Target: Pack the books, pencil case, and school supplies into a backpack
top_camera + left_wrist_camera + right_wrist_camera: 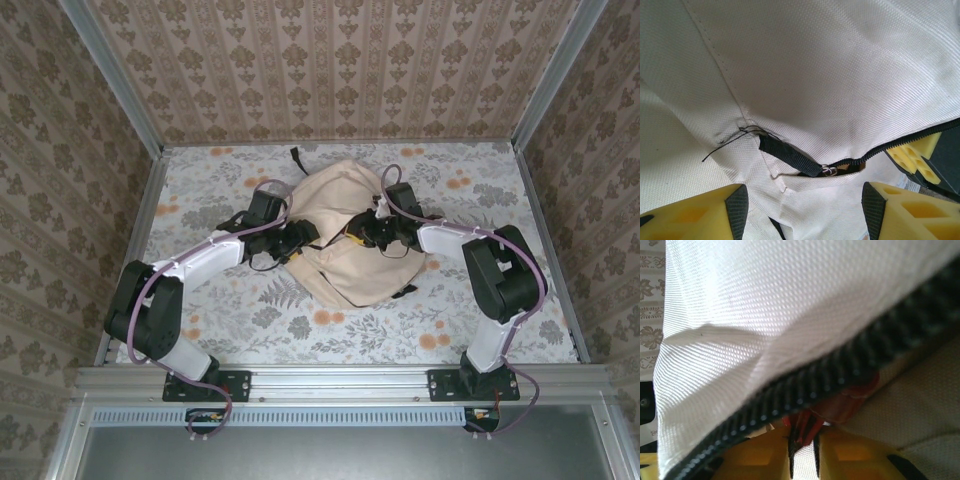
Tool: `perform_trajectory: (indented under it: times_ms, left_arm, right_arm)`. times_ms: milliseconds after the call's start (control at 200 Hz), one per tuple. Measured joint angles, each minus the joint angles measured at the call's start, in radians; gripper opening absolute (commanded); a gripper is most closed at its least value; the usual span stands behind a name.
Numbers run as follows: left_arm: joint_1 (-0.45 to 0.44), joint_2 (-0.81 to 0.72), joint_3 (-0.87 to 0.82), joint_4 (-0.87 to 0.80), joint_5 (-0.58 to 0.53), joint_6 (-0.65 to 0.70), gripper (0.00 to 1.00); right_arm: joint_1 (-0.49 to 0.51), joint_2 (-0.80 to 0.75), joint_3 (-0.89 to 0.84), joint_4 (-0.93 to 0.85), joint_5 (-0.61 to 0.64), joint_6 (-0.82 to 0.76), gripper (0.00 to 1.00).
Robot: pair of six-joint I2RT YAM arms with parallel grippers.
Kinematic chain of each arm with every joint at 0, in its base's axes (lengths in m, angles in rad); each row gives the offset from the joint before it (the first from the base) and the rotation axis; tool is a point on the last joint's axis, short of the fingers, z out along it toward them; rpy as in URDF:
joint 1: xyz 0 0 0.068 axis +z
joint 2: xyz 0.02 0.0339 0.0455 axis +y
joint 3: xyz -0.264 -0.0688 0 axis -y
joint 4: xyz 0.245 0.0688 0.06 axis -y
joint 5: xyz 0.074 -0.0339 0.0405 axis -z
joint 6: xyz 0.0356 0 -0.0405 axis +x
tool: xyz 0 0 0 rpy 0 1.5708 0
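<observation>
Top external view: the backpack (345,195) is lying in the middle of the table (230,300) and the left gripper (298,240) and the right gripper (368,232) are being held close together over its middle, at the zip opening. In the left wrist view the left gripper (805,202) is being held with its jaws apart, one yellow pad to each side of the black zip tab (789,154), which is lying just ahead of them, untouched. This spacing is judged to be set so that the tab can be taken between the pads and the zip (900,142) drawn along. Farther right in that view, a finger (920,155) of the right gripper is being rested at the zip's edge. In the right wrist view the right gripper (802,460) is being opened a little inside the backpack, below the zip teeth (840,375). A red thing (840,407) beside the pads cannot be identified.
</observation>
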Motion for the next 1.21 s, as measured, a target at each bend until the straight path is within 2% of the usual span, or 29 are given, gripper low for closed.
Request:
perform_trajectory:
  times_ms: [70,150,335,435,540,675,805,965,1090,1205]
  left_arm:
    - [0.002,0.0,0.0,-0.003,0.0,0.0,0.64]
    - [0.01,0.0,0.0,-0.012,-0.001,0.005,0.64]
    - [0.045,-0.024,-0.007,-0.036,-0.008,0.018,0.64]
    - [0.093,-0.064,-0.028,-0.044,-0.011,0.027,0.64]
    - [0.155,-0.111,-0.059,-0.056,-0.018,0.034,0.65]
    - [0.229,-0.17,-0.113,-0.08,-0.026,0.045,0.7]
    - [0.307,-0.231,-0.167,-0.116,-0.026,0.06,0.74]
    - [0.399,-0.298,-0.213,-0.164,-0.026,0.09,0.8]
    - [0.442,-0.34,-0.244,-0.192,-0.026,0.113,0.88]
    - [0.457,-0.362,-0.261,-0.208,-0.024,0.123,0.9]
  right_arm:
    - [0.0,-0.002,0.0,-0.003,0.006,-0.007,0.39]
    - [0.0,-0.02,-0.001,-0.036,0.024,-0.024,0.43]
    - [0.0,-0.15,-0.003,-0.199,0.09,-0.127,0.46]
    - [0.01,-0.22,0.001,-0.312,0.154,-0.207,0.47]
    - [0.067,-0.255,0.044,-0.458,0.266,-0.304,0.5]
    - [0.206,-0.248,0.17,-0.624,0.429,-0.429,0.55]
    - [0.334,-0.184,0.32,-0.72,0.559,-0.534,0.56]
    - [0.457,-0.017,0.504,-0.815,0.686,-0.665,0.55]
    - [0.517,0.116,0.619,-0.87,0.756,-0.765,0.54]
    - [0.537,0.217,0.706,-0.914,0.816,-0.837,0.54]
